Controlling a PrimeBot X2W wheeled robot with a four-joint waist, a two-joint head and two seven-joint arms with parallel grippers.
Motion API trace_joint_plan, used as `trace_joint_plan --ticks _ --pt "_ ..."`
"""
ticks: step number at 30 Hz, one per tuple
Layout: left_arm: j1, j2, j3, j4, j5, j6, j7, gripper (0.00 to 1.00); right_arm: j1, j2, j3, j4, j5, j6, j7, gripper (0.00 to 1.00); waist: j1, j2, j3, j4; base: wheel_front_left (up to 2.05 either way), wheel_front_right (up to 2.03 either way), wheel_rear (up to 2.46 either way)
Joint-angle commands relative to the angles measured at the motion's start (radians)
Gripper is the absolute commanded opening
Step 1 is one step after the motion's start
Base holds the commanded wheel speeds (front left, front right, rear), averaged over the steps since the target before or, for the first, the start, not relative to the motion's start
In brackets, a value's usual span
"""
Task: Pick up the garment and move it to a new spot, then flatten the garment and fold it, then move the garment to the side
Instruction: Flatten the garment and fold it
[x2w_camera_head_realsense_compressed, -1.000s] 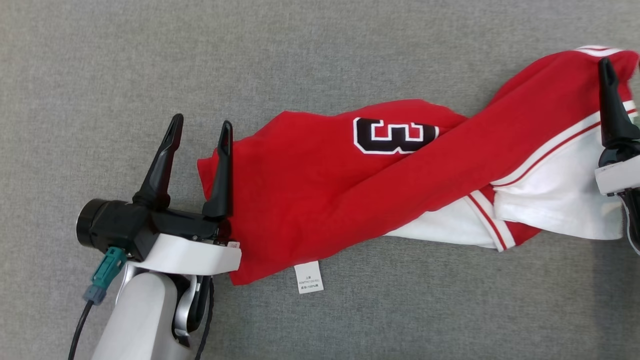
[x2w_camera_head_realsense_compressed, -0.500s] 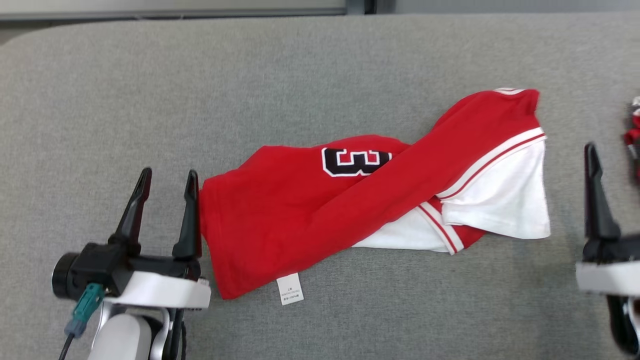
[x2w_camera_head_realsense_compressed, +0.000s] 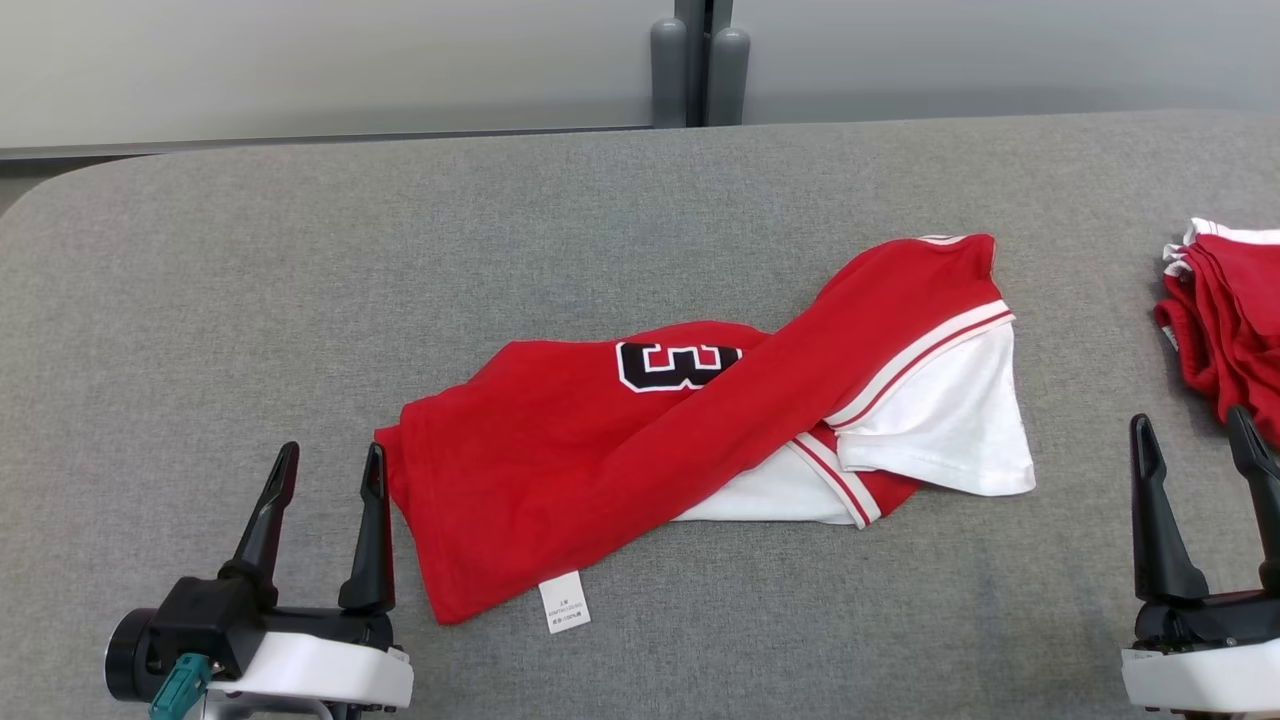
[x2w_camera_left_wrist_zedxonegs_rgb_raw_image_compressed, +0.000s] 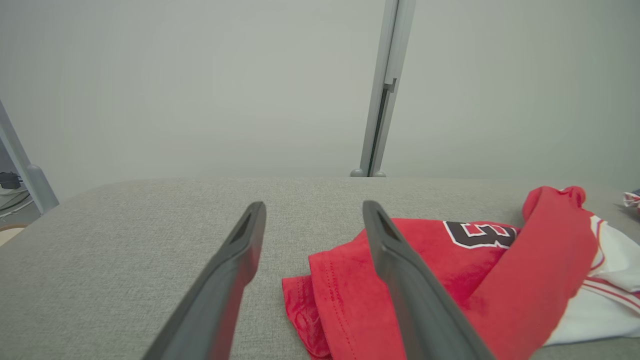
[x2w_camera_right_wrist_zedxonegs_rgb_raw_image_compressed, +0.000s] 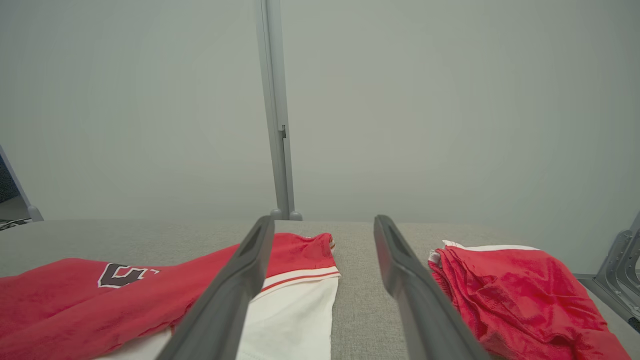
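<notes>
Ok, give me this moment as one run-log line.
garment: crumpled, twisted, lying on grey table | left claw: open, empty, beside its red hem | right claw: open, empty, apart from it

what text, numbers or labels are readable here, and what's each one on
"3": a black numeral with a white outline, on the red jersey. Its right edge runs under a fold, so another digit may be hidden.
Too small to read: the printed lines on the white care tag at the jersey's near hem.

Grey fabric tabletop (x2w_camera_head_realsense_compressed: 600, 200), rounded far-left corner; pale grey wall panels (x2w_camera_head_realsense_compressed: 300, 70) behind; grey upright post (x2w_camera_head_realsense_compressed: 700, 70) between panels.
</notes>
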Motion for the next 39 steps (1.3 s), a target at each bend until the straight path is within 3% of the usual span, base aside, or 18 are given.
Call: trace_joint_plan --ticks 1,9,18,27,28,29,30,39 --pt "0.003 0.005 0.001 -0.002 -0.002 0.002 -0.001 1.00 0.008 0.000 -0.004 -0.010 -0.008 0.000 0.007 1.00 0.0000 0.0000 -0.003 0.002 0.00 0.00 0.00" --pt "0.007 0.004 -0.017 0.007 -0.007 0.000 0.011 1.00 0.013 0.000 -0.008 -0.025 -0.005 0.000 0.020 1.00 0.0000 0.0000 -0.009 0.012 0.00 0.00 0.00" --pt "0.067 -0.028 -0.098 0.140 -0.090 -0.054 0.128 1.00 0.018 0.012 -0.009 -0.018 0.007 0.000 0.030 1.00 0.0000 0.0000 -0.001 0.017 0.00 0.00 0.00" --pt "0.056 -0.045 -0.151 0.225 -0.143 -0.076 0.140 1.00 0.012 0.025 -0.015 -0.002 0.018 0.000 0.027 1.00 0.0000 0.0000 0.016 0.023 0.00 0.00 0.00" --pt "0.048 -0.046 -0.154 0.230 -0.144 -0.077 0.134 0.77 0.009 0.025 -0.014 -0.002 0.019 0.000 0.028 1.00 0.0000 0.0000 0.019 0.022 0.00 0.00 0.00" --pt "0.042 -0.046 -0.157 0.236 -0.145 -0.080 0.129 0.35 0.008 0.024 -0.012 0.001 0.019 0.000 0.028 1.00 0.0000 0.0000 0.021 0.021 0.00 0.00 0.00" --pt "0.035 -0.044 -0.156 0.240 -0.143 -0.081 0.121 0.00 0.006 0.024 -0.012 0.003 0.020 0.000 0.029 1.00 0.0000 0.0000 0.023 0.020 0.00 0.00 0.00" --pt "0.006 -0.029 -0.157 0.253 -0.137 -0.083 0.083 0.00 0.013 0.014 -0.044 0.048 0.031 0.000 0.034 1.00 0.0000 0.0000 0.038 0.018 0.00 0.00 0.00"
